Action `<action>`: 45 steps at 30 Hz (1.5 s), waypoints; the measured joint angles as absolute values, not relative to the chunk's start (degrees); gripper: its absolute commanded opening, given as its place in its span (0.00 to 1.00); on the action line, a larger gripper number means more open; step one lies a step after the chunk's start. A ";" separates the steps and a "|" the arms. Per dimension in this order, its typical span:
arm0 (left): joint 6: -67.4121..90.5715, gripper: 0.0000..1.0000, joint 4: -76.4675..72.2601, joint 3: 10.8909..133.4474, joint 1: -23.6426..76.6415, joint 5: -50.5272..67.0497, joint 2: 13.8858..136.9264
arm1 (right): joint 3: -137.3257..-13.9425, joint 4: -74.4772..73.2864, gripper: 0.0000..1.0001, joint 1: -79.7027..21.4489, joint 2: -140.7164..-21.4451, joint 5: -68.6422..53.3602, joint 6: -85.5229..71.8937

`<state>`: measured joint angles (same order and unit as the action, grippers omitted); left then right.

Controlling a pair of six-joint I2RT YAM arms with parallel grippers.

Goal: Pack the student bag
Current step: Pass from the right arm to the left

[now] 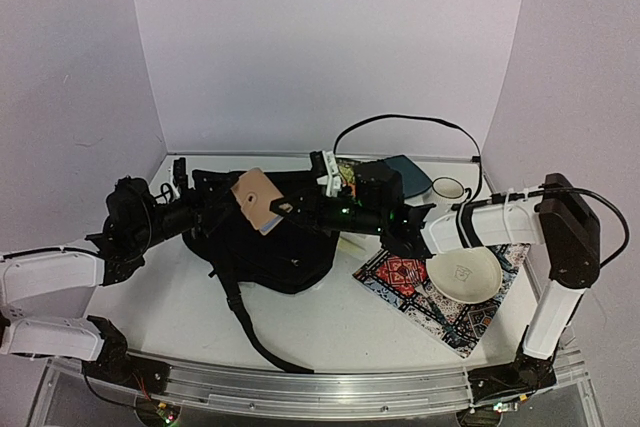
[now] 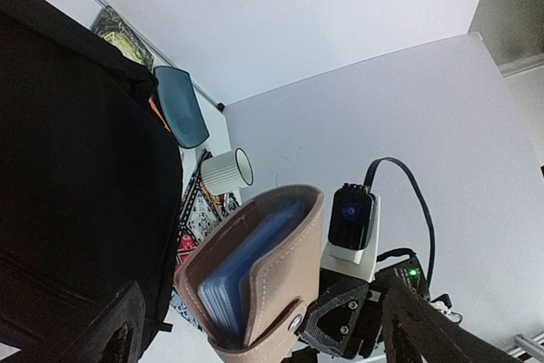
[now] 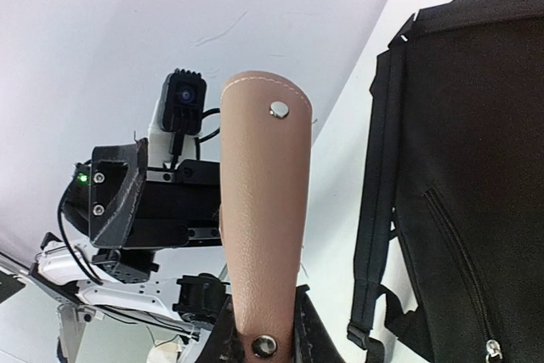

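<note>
The student bag [image 1: 275, 242] is a black backpack lying mid-table, with one strap trailing toward the near edge. It fills the left of the left wrist view [image 2: 76, 167] and the right of the right wrist view [image 3: 476, 167]. My right gripper [image 1: 284, 210] reaches across the bag and is shut on the lower end of a tan leather card wallet [image 1: 257, 200], holding it upright in the air [image 3: 263, 201]. My left gripper [image 1: 220, 205] faces it from the left, open. In the left wrist view the wallet [image 2: 255, 278] with blue cards sits between the spread fingers, touching neither.
A white bowl [image 1: 463, 275] rests on a patterned cloth mat at the right. A white mug [image 1: 447, 189] and a teal pouch [image 1: 407, 175] stand behind it. A black cable [image 1: 410, 119] arcs over the back.
</note>
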<state>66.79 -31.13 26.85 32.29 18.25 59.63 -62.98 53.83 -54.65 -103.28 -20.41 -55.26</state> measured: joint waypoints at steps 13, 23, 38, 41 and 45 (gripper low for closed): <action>70.34 0.75 -37.91 26.33 33.90 20.99 62.79 | -62.06 60.67 0.00 -54.65 -103.28 -22.41 -60.15; 71.74 0.63 -41.16 26.33 34.83 21.52 64.05 | -62.06 63.01 0.00 -54.63 -103.32 -24.14 -62.57; 72.62 0.39 -42.71 26.33 34.81 21.82 62.30 | -62.06 66.73 0.04 -54.52 -105.97 -26.95 -64.60; 72.78 0.28 -42.55 26.33 34.81 21.62 62.30 | -62.06 67.41 0.09 -54.50 -105.97 -27.19 -64.58; 73.07 0.11 -42.69 25.53 34.83 21.13 62.12 | -62.07 67.52 0.21 -54.50 -105.97 -27.46 -64.00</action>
